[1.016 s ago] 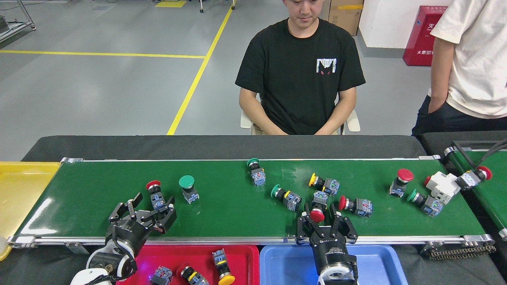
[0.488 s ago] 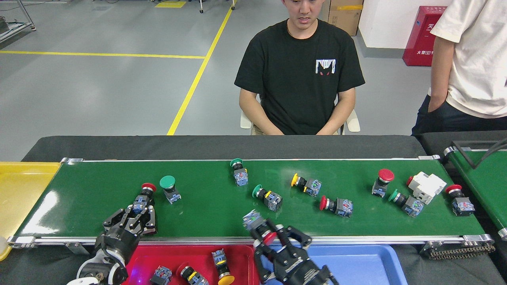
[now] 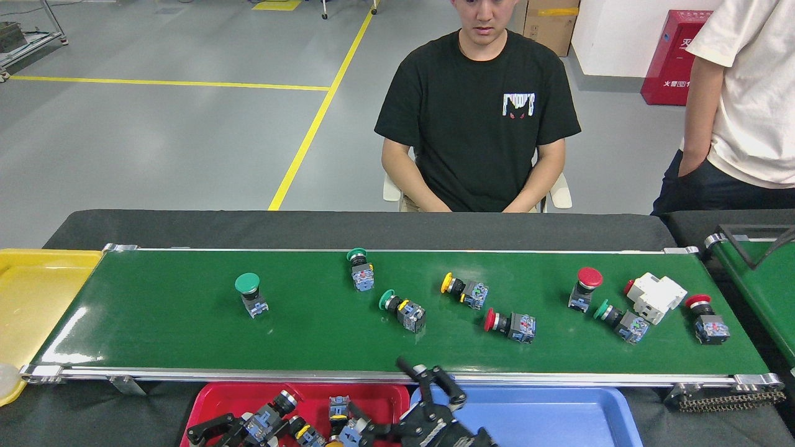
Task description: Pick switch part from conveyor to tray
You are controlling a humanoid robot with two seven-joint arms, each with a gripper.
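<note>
The conveyor [image 3: 155, 323] carries several switch parts, among them a green-capped one [image 3: 248, 294] at the left, a green-and-yellow one [image 3: 402, 308] mid-belt and a red-capped one [image 3: 509, 324]. Below the near rail sit a red tray [image 3: 217, 397] and a blue tray [image 3: 546, 416]. My left gripper [image 3: 239, 431] hangs low over the red tray with its fingers [image 3: 208, 428] spread, and a switch part [image 3: 268, 417] lies right beside them. My right gripper [image 3: 390, 403] is at the seam between the two trays. One of its fingers [image 3: 431, 380] is raised and the other reaches into the red tray near a blue-bodied part [image 3: 349, 431].
A yellow tray [image 3: 37, 298] sits off the belt's left end, and a second green belt [image 3: 754, 285] at the right. A white block [image 3: 658, 297] lies among the parts on the right. One person sits behind the table [image 3: 348, 228] and another stands at the far right.
Both grippers pulled back off the belt to the trays with their red-capped parts, and now their fingers are spread. The parts on the belt drifted left.
</note>
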